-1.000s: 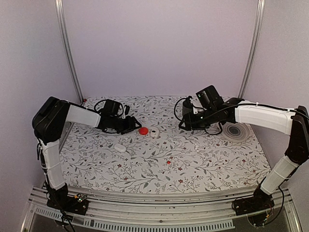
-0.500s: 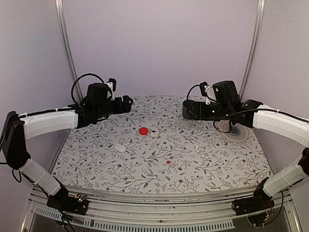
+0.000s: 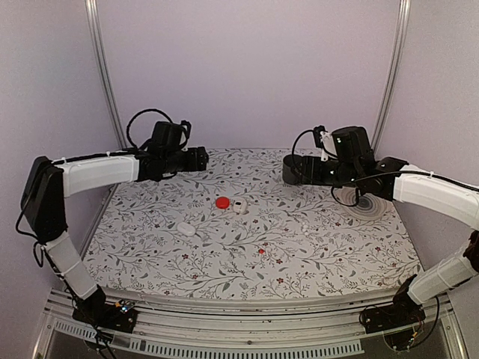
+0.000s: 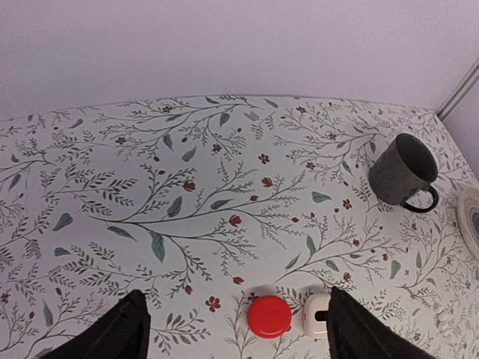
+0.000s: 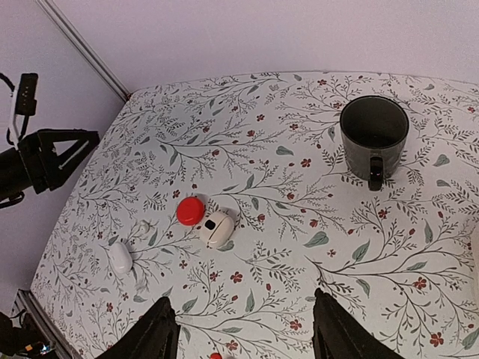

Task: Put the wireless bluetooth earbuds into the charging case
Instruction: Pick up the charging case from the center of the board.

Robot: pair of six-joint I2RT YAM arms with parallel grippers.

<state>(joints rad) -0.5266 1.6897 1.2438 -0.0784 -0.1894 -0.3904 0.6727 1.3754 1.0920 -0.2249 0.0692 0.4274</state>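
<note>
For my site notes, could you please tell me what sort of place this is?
Probably a robotics test booth, not a home: plain lilac walls, metal corner rails, left arm and right arm bolted to a slotted frame at a floral-clothed table.

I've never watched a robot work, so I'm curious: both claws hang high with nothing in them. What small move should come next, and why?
Probably lower the right claw toward the small white piece, likely an earbud, lying on its side of the charging case. It and the left claw are open and empty, and the case shows a dark, unfilled hollow.
</note>
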